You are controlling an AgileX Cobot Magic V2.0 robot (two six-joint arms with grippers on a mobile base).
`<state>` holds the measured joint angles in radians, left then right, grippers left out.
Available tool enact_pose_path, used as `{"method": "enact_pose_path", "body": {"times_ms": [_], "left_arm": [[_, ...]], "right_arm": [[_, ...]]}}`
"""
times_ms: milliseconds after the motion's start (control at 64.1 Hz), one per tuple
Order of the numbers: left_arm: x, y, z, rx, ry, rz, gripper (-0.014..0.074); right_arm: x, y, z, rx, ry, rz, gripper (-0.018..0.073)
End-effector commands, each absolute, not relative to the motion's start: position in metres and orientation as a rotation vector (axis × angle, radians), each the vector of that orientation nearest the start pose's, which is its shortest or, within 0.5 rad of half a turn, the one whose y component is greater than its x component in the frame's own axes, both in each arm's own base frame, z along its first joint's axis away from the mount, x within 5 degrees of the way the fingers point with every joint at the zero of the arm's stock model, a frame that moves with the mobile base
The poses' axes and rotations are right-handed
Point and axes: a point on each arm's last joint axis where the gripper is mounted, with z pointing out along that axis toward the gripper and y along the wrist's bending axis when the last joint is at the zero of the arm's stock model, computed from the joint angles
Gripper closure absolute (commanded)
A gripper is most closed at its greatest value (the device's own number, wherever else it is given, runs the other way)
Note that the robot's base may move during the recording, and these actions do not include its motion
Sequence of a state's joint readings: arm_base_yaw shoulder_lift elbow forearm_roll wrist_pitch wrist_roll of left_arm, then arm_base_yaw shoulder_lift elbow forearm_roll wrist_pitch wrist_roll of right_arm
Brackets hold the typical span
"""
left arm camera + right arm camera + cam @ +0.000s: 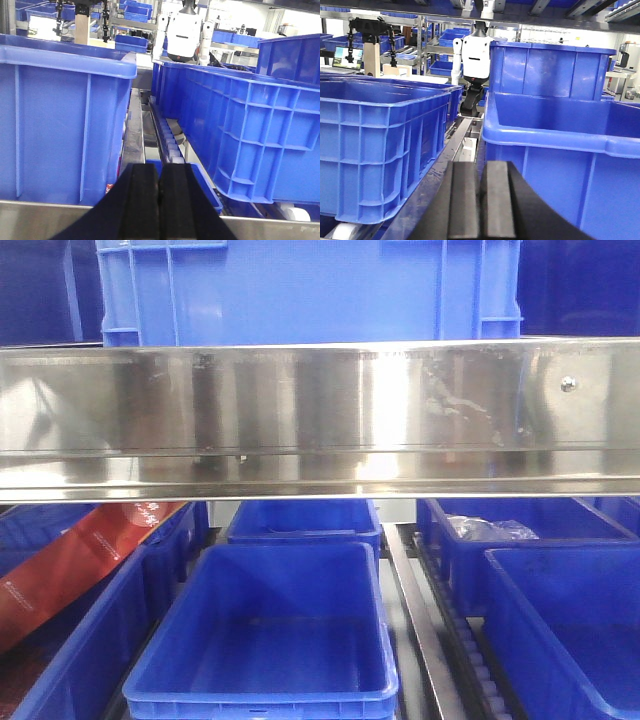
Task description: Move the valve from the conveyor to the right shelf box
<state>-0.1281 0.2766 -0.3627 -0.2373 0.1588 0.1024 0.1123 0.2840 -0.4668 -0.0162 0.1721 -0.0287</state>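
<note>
Right up against the left wrist lens we've got the left hand (159, 200), its two black pads pressed flat together with nothing between them, so it's closed on air. It hangs over a steel shelf edge (30, 220). A tall blue crate (65, 120) fills the left of that view and a ribbed blue crate (250, 135) runs down the right, with a roller track (167, 135) in the gap between them. Further back stands a white humanoid-looking robot (182, 37).

Same story in the right wrist view: the right hand (481, 200) is closed too, pads touching, holding nothing. A blue crate (380, 150) sits on its left, a smooth-walled blue bin (560, 170) on its right, and a taller blue tote (550, 70) behind that.

From the front camera, a shiny steel shelf beam (320, 420) cuts across the middle with a blue crate (300, 290) on top. Under it, an empty blue box (270, 640) sits dead centre, another blue box (560, 610) lies to the right, and a further one behind holds a clear plastic bag (490, 530). Something red (80, 560) leans in the left bin.

We can't spot the valve in any of the three views.
</note>
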Motion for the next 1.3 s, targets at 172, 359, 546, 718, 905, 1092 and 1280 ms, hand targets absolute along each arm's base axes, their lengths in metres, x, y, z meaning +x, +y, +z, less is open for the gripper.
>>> {"method": "enact_pose_path", "body": {"times_ms": [172, 359, 546, 718, 905, 1092, 1280], "left_arm": [[0.071, -0.012, 0.305, 0.022, 1.533, -0.23, 0.0707], [0.071, -0.012, 0.305, 0.022, 1.533, -0.23, 0.0707], [0.071, -0.012, 0.305, 0.022, 1.533, -0.23, 0.0707], [0.071, -0.012, 0.305, 0.022, 1.533, -0.23, 0.0707], [0.071, -0.012, 0.305, 0.022, 1.533, -0.23, 0.0707], [0.071, -0.012, 0.305, 0.022, 1.533, -0.23, 0.0707], [0.071, -0.012, 0.305, 0.022, 1.533, -0.23, 0.0707]], "right_arm": [[0.059, 0.006, 0.337, -0.111, 1.434, 0.04, 0.0727], [0.047, 0.004, 0.293, -0.063, 1.446, 0.065, 0.0727], [0.051, 0.004, 0.233, -0.007, 1.531, 0.09, 0.0727], [0.056, 0.003, 0.207, 0.0, 1.554, 0.084, 0.0727], [0.056, 0.003, 0.214, 0.005, 1.477, 0.081, 0.0727], [0.056, 0.003, 0.212, 0.004, 1.501, 0.082, 0.0727], [0.056, 0.003, 0.21, 0.003, 1.514, 0.082, 0.0727]]}}
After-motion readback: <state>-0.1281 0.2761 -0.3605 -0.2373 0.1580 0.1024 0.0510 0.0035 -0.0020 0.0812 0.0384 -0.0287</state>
